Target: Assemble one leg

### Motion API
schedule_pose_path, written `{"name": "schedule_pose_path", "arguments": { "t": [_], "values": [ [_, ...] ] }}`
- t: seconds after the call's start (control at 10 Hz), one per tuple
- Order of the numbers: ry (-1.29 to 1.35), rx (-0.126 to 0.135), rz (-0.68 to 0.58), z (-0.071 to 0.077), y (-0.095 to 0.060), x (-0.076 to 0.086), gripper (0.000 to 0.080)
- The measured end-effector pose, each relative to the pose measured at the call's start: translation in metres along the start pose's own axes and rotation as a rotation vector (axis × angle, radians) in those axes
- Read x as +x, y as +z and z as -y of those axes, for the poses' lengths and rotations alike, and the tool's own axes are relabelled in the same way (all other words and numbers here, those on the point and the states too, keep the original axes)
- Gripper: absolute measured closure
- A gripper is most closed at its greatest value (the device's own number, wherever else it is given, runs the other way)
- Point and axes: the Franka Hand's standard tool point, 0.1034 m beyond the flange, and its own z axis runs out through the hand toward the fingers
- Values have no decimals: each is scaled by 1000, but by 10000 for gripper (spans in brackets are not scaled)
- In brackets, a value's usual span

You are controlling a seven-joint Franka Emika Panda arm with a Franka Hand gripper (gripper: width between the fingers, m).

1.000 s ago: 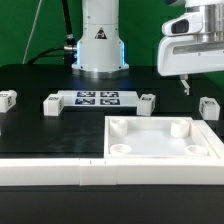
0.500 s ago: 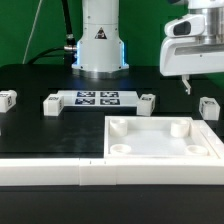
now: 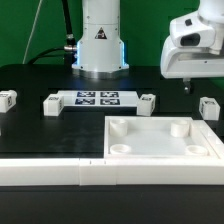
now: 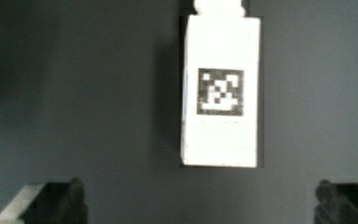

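Pre-grasp step: gripper (image 4: 197, 200) hovers over the leg (image 4: 222, 90), jaws spread wide and empty; next it needs centring, descent, then closing on its sides.

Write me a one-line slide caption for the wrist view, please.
Open tool hovering above the dark table, with a tagged white leg lying below it.

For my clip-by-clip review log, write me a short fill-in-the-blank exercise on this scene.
The hand is ___, holding nothing.
The leg in the wrist view carries a black-and-white marker ___.
The white square piece shows ___ round corner sockets.
Missing words: open; tag; four.
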Motion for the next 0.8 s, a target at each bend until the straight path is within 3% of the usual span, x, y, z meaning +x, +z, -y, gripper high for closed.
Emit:
{"name": "schedule_pose_path", "arguments": {
  "t": [0.5,0.8],
  "values": [
    [12,-55,421,-3,18,-6,150],
    [12,-61,464,6,33,-4,150]
  ]
}}
